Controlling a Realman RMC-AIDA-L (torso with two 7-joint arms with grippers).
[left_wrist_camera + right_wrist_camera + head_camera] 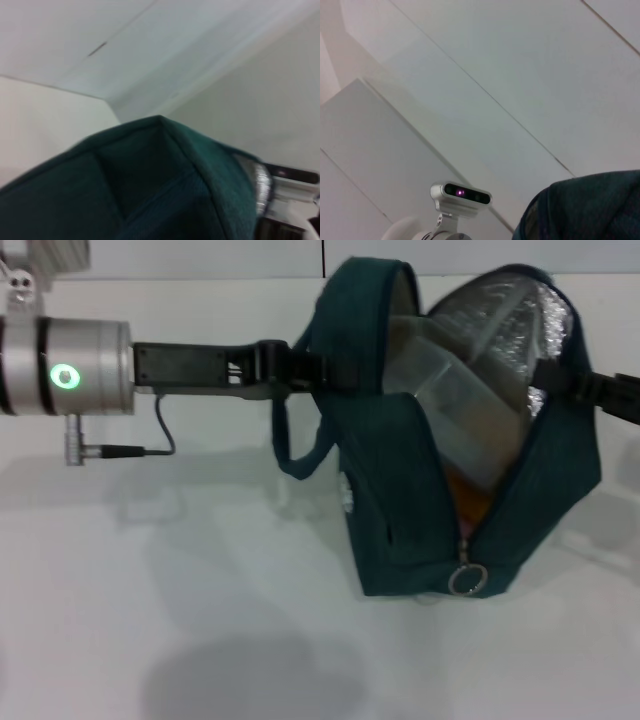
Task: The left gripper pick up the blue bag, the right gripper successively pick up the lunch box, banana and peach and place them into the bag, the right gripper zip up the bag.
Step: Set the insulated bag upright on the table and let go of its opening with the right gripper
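Teal blue bag (400, 510): left gripper (300, 368) jaws clamp its rim; zip ring (467, 579) lies below and nearer than right gripper (600, 390), jaws nearly shut.

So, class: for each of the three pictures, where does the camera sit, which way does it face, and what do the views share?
Head view: on the robot's head, looking down at the table; shows the left gripper at the blue bag.
Left wrist view: on the left arm, facing up across the bag's edge; no fingers visible.
Right wrist view: on the right arm, facing across toward the left arm's wrist camera.
All three show the bag.
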